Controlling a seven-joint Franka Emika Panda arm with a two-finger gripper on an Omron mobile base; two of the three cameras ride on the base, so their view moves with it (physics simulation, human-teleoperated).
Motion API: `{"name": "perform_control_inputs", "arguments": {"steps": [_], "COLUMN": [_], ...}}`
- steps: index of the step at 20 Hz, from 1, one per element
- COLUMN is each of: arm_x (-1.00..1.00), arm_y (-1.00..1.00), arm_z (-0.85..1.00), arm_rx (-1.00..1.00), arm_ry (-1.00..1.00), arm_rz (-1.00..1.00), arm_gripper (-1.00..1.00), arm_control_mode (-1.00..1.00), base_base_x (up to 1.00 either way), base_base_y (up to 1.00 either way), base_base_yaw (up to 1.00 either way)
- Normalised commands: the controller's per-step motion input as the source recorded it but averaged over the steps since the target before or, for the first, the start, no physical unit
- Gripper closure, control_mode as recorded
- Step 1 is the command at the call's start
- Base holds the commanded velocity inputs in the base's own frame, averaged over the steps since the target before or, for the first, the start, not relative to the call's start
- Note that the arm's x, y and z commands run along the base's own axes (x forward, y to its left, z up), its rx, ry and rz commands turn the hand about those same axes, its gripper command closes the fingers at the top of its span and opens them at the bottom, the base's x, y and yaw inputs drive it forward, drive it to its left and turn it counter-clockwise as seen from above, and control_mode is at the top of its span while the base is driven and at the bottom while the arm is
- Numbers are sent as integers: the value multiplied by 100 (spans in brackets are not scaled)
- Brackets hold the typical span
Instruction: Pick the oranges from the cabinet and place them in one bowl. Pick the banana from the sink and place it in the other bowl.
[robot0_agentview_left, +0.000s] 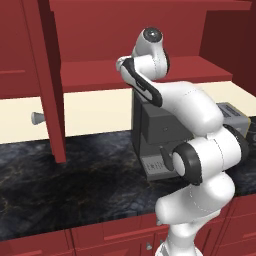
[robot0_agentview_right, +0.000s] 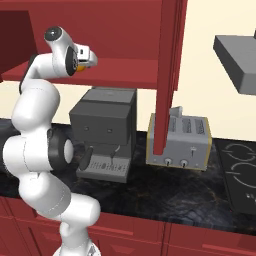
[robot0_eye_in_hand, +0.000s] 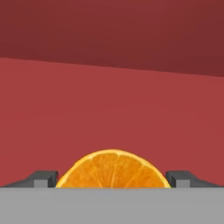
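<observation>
Between the finger tips: a bright orange fruit (robot0_eye_in_hand: 113, 170), showing a cut-looking face with pale segment lines, is seen close up, one dark tip to each side of it.
Gripper state: the two-finger gripper (robot0_eye_in_hand: 113, 178) is spread wide, its jaws standing apart on both sides of the orange fruit; no squeeze on the fruit can be made out, so it is judged not yet grasped.
Orange fruit, place: it rests on the red inner shelf (robot0_eye_in_hand: 109, 109) of the large dark red wall cabinet (robot0_agentview_right: 125, 30), well forward of the darker back wall.
Orange fruit, handling: it is judged light, firm with a little give, rounded and liable to roll or slip if pinched off-centre.
Where to hold: a grip across the widest part, with the pads on opposite sides, is judged safest; moderate pressure should be enough.
Below the orange fruit: a dark grey boxy coffee machine (robot0_agentview_right: 105, 132) stands on the black marbled counter (robot0_agentview_right: 175, 192), under the shelf.
Beyond and to the side of the orange fruit: an open tall red cabinet door (robot0_agentview_right: 167, 75) hangs edge-on; a silver toaster (robot0_agentview_right: 179, 142) sits behind it.
</observation>
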Motion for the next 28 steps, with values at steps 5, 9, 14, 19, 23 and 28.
{"name": "perform_control_inputs", "arguments": {"steps": [5, 9, 14, 19, 23, 28], "arm_x": [4, 2, -22, -51, -77, -92], "arm_y": [10, 6, 10, 0, -2, -13], "arm_z": [-11, 1, 16, 27, 16, 10], "arm_rx": [1, -2, -1, 2, 3, 4], "arm_ry": [3, -3, -5, -3, 0, 0], "arm_rz": [-4, 0, -3, -3, -1, 0], "arm_gripper": [100, 100, 100, 100, 100, 100], "arm_control_mode": [-100, -100, -100, -100, -100, -100], "base_base_x": [0, 0, 0, 0, 0, 0], "base_base_y": [0, 0, 0, 0, 0, 0], "base_base_yaw": [0, 0, 0, 0, 0, 0]}}
